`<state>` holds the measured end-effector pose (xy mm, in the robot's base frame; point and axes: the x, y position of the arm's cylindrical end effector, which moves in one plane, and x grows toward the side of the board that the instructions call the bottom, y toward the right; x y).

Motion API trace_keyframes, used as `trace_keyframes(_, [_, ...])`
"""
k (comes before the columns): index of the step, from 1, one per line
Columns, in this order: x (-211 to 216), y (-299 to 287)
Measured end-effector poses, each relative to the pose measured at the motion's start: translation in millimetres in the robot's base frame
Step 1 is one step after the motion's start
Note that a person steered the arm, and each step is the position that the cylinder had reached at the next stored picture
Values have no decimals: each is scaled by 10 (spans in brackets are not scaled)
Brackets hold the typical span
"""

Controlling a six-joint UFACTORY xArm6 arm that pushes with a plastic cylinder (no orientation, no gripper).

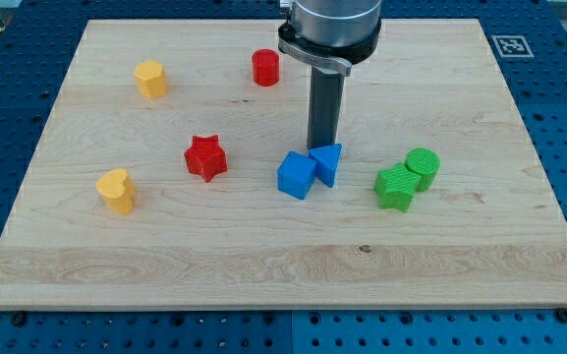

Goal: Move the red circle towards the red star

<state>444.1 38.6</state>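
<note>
The red circle [265, 67] stands near the view's top, a little left of centre. The red star [205, 157] lies lower and further left, around the board's middle height. My tip [321, 147] is at the lower end of the dark rod, right of both red blocks. It sits just above the blue triangle [328, 162] and the blue cube [296, 176], close to or touching them. The tip is well below and to the right of the red circle.
A yellow hexagon [150, 78] is at the top left and a yellow heart-like block [116, 191] at the lower left. A green star [396, 187] and a green circle [423, 166] touch at the right. The wooden board [283, 275] lies on a blue perforated table.
</note>
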Motion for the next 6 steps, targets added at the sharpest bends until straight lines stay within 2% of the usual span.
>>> trace_keyframes(2, [55, -22])
trace_keyframes(3, [-144, -5])
trace_keyframes(6, [-1176, -31])
